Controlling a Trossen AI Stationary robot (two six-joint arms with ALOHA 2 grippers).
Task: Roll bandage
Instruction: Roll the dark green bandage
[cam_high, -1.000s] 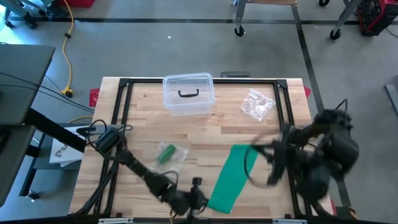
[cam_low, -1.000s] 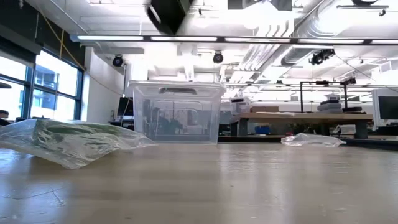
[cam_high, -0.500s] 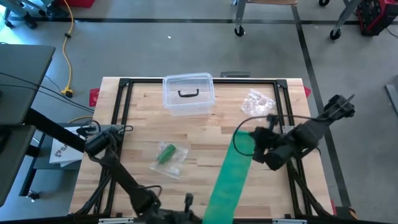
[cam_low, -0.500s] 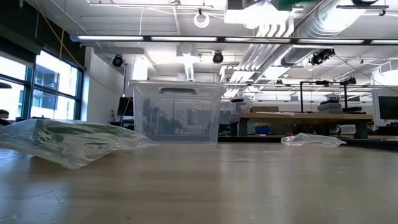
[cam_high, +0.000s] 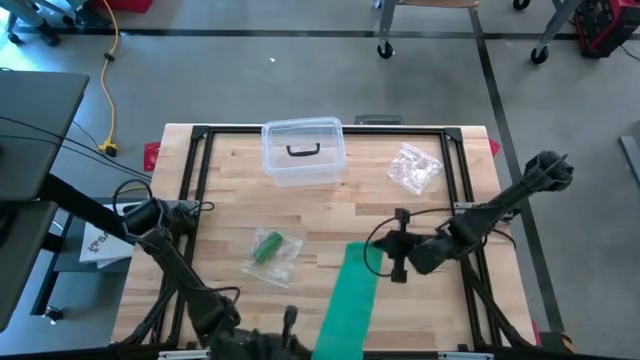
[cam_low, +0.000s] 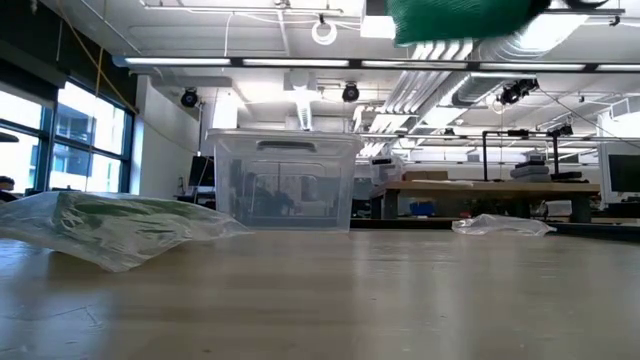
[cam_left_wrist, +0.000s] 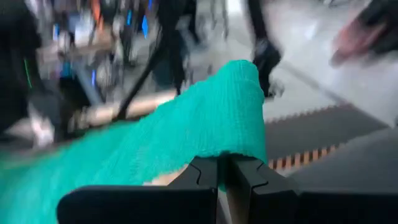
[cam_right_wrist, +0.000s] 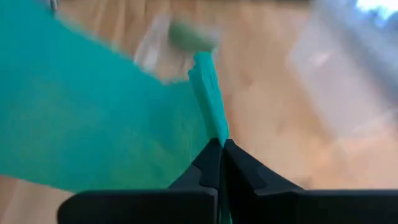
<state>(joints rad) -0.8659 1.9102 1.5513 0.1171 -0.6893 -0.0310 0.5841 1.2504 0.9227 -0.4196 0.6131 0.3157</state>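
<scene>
Above table: both tools (cam_high: 398, 245) clamping bandage (cam_high: 345, 300).

Left gripper (cam_left_wrist: 222, 171) high at near edge, right gripper (cam_high: 398, 245) mid-table (jaws pinched).

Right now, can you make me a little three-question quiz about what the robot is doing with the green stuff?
1. True or false: the green bandage lies flat on the table.
2. Which tools are shut on the bandage? A) only the left tool B) only the right tool C) both
3. Fill in: the clear plastic box stands at the table's far edge with its lid ____.

Key
1. False: in the low view it hangs up in the air, stretched between the two tools.
2. C
3. on
</scene>
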